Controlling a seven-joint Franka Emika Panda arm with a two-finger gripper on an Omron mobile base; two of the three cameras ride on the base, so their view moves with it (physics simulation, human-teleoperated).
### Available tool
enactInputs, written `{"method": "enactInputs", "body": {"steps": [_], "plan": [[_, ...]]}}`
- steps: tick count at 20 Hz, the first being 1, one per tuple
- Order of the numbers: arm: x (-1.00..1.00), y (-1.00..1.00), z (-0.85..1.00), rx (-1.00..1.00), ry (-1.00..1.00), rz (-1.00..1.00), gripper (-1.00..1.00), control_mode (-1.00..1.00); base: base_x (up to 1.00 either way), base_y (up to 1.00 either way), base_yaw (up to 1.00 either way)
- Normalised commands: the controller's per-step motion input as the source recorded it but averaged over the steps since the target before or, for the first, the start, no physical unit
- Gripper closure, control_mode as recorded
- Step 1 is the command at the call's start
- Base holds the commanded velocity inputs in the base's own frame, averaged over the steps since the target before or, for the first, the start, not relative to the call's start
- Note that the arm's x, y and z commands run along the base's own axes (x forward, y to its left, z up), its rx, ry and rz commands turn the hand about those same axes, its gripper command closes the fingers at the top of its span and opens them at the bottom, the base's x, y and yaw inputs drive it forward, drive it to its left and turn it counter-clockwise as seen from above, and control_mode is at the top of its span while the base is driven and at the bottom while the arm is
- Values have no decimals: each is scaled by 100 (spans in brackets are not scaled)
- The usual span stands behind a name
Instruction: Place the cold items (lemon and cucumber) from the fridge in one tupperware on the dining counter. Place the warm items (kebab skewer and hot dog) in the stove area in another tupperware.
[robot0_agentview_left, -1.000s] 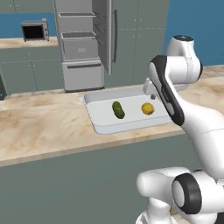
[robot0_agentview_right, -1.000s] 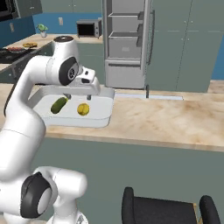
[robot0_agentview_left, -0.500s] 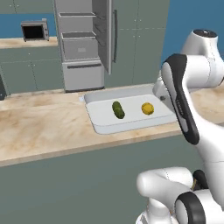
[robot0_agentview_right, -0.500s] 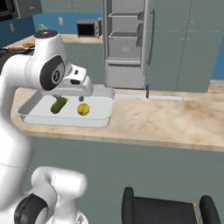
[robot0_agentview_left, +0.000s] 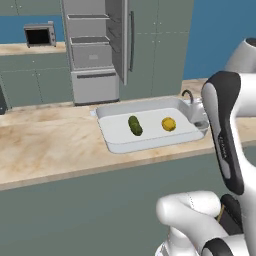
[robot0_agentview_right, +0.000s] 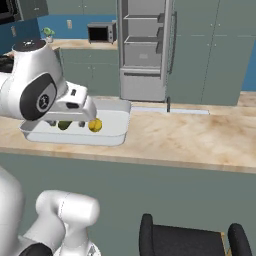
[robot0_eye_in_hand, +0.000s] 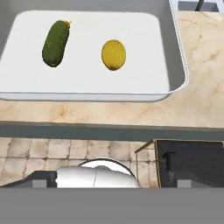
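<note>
Desk (robot0_agentview_left: 45, 150): marble-patterned top with a grey front, running across both base views; its near edge faces the robot.
End effector (robot0_agentview_right: 67, 121): hanging over the tupperware's near rim in the right base view, partly hidden by the white wrist; jaws spread wide, released, nothing between them.
Tupperware (robot0_agentview_left: 116, 145): white shallow tray lying flat on the desk, close to the near edge; seen from above in the hand view (robot0_eye_in_hand: 175, 52).
Cucumber (robot0_agentview_left: 135, 125): dark green, lying on the tupperware floor, toward its left half in the left base view; well apart from the walls (robot0_eye_in_hand: 55, 43).
Lemon (robot0_agentview_left: 169, 124): yellow, on the same floor, near the cucumber but not touching it (robot0_eye_in_hand: 113, 54); partly behind the wrist in the right base view (robot0_agentview_right: 95, 125).
Fridge (robot0_agentview_left: 97, 50): grey, beyond the desk's far edge, door standing open, shelves visible.
Microwave (robot0_agentview_left: 39, 35): on the back counter, far left of the fridge.
</note>
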Motion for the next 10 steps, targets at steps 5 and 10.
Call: {"method": "enactInputs", "body": {"steps": [5, 10], "plan": [[-71, 10, 3, 0, 0, 6, -100, -100, 0, 0, 0], [-64, 10, 0, 0, -2, 7, -100, -100, 0, 0, 0]]}}
